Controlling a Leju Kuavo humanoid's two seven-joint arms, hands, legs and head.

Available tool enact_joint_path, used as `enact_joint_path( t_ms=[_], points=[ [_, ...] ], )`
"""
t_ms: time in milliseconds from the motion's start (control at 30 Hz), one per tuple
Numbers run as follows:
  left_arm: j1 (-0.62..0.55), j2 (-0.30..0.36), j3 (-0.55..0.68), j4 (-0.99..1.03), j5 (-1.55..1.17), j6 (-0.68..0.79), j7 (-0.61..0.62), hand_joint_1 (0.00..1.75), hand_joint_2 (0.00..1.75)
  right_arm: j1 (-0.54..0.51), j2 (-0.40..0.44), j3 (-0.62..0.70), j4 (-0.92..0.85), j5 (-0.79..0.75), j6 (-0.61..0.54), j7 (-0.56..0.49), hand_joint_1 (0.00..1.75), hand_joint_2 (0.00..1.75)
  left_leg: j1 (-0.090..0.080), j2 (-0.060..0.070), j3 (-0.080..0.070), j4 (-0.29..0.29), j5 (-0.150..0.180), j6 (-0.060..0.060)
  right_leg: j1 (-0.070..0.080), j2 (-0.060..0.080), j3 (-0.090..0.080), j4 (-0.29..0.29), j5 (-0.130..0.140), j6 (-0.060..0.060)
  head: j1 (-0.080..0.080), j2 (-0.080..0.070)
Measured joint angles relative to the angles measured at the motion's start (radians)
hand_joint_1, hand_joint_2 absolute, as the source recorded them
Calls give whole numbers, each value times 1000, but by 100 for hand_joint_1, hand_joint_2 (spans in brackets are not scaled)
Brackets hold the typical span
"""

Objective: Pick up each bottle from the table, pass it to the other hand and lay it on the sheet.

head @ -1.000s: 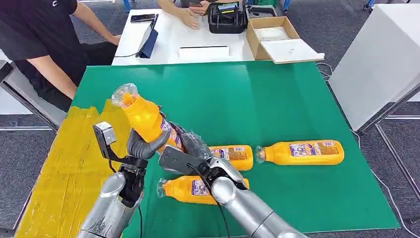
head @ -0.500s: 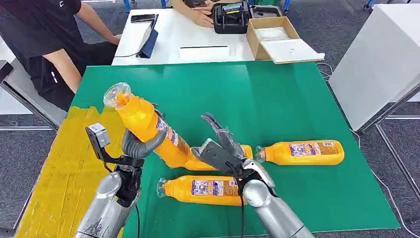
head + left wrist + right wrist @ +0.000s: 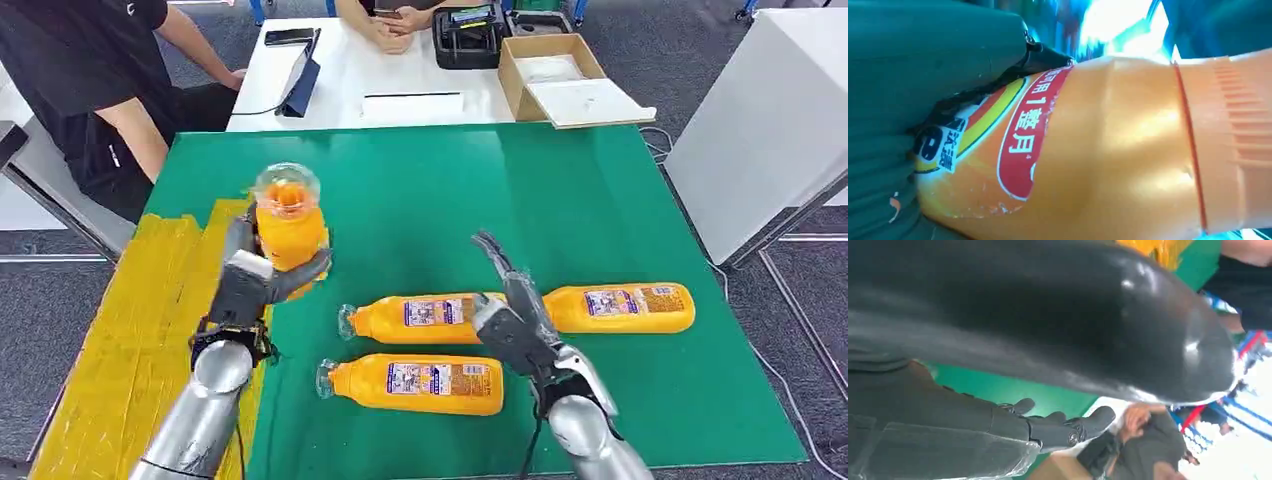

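My left hand grips an orange bottle upright, its clear cap toward the camera, above the table's left side by the yellow sheet. The left wrist view shows that bottle close up, with my hand wrapped around its label. My right hand is raised over the table with fingers spread, holding nothing; its dark fingers stretch out in the right wrist view. Three more orange bottles lie on the green table: one in the middle, one nearer me, one to the right.
A person in black sits at the far left. Behind the green table stands a white table with a tablet, a black device and an open cardboard box, where another person's hands rest. A white cabinet stands to the right.
My left hand turned the bottle from tilted to upright and carried it left. My right hand let go of it earlier and drew back to the right, fingers spread.
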Motion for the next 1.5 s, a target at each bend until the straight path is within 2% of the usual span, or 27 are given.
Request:
enact_joint_path(
  t_ms=[100,300,567,900,1500],
  points=[
    [-58,56,2,33,-404,171,115,175,175,13,-60,-58,-72,-72,63,-27,0,0,0,0,0,0,0,0,0,0,0,0,0,0,0,0],
    [-126,130,6,252,-599,308,134,175,175,-27,-102,-111,-81,-111,115,-58,0,0,0,1,1,0,1,-1,0,0,1,0,1,0,0,0],
    [-152,159,7,451,-694,317,149,175,175,-30,-105,-135,-81,-97,120,-73,0,0,0,0,0,0,1,-1,0,0,0,0,1,1,0,0],
    [-131,188,37,618,-808,320,206,175,175,-72,-105,-140,-51,-88,158,-104,0,0,0,0,-1,0,1,-1,0,0,0,0,1,1,0,0],
    [-113,196,52,733,-814,321,204,175,175,-88,-101,-138,-20,-88,164,-109,0,0,0,0,-1,0,1,-1,0,0,0,0,1,1,0,0]
  ],
)
